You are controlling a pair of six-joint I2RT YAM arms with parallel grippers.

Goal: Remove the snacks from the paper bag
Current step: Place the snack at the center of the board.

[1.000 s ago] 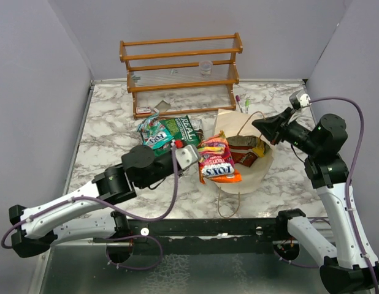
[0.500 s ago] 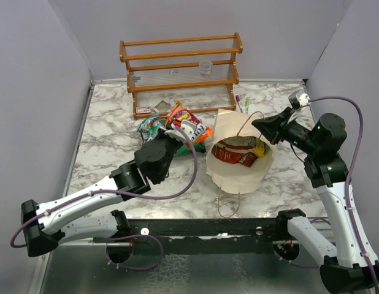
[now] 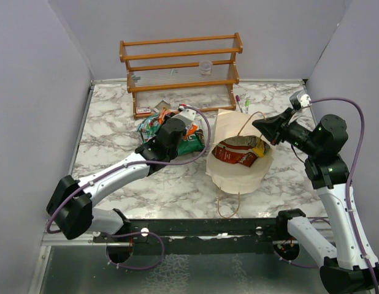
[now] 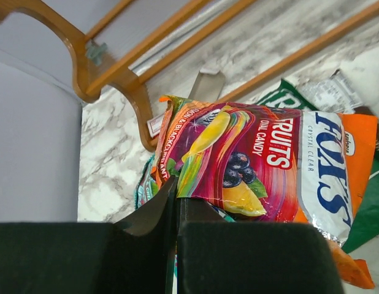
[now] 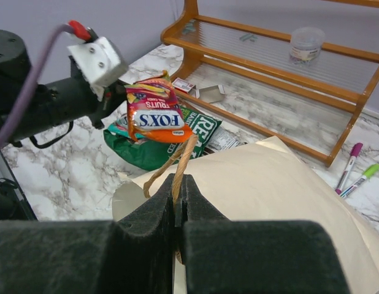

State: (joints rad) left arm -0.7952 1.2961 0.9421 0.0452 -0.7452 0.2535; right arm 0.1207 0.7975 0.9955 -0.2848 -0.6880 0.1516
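Reading labels first: the foil packet in my left pincer (image 4: 176, 199) says "FOX'S", "FRUITS" and "CRYSTAL CLEAR", purple at one end and orange at the other. Left pincer is clamped tight on one edge of that Fox's packet (image 4: 263, 165), holding it off the desk (image 3: 110, 141), just in front of the wooden rack (image 3: 180, 67) and above the other snacks lying left of the paper bag (image 3: 238, 174). Under it is a dark green packet (image 5: 199, 131); only white "RE" is legible there. A lighter green packet (image 3: 148, 130) lies beside that one, its text too small to read. Right pincer (image 5: 178, 184) is closed fully on the bag's tan loop handle (image 5: 177, 160), nipping the cord between both fingers above the rim. The bag lies on its side on the desk right of centre, mouth towards me and open. Inside it are a red-brown packet (image 3: 235, 153) and a yellow one (image 3: 258, 148); their print is unreadable. Two pens (image 5: 355, 171), pink-capped and green-capped, lie on the desk beyond the bag, near the rack's right foot.
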